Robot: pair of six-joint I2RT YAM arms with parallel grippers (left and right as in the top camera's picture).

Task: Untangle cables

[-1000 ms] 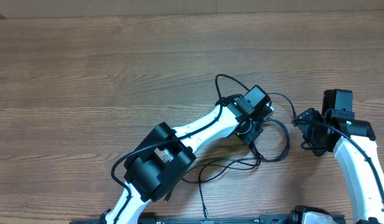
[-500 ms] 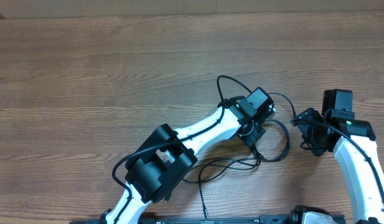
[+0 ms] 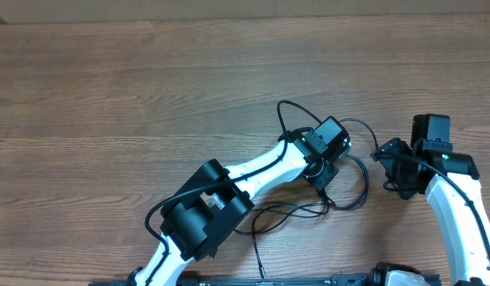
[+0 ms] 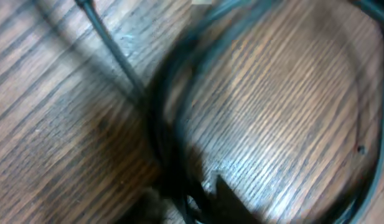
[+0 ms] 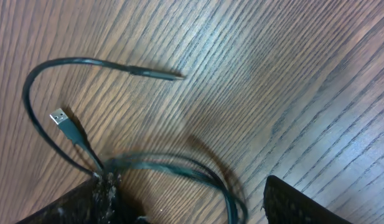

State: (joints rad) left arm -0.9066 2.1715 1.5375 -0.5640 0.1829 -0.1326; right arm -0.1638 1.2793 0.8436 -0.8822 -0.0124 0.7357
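Several thin black cables (image 3: 366,183) lie tangled on the wooden worktop (image 3: 109,95), one tail trailing toward the near edge. The left gripper (image 3: 324,170) sits low over the tangle; it's nearly shut, though I cannot tell if it's still closing. The right gripper (image 5: 188,186) is spread wide, grasping nothing, with a loose USB plug (image 5: 58,116) beyond.

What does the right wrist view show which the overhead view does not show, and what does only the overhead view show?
Only the right wrist view: a silver USB plug and a thin straight plug at ends of the cables, lying apart on the wood. Only the overhead view: the left arm and the right arm, with the left gripper low over the cable loops. Both: the black cables and the wooden table.
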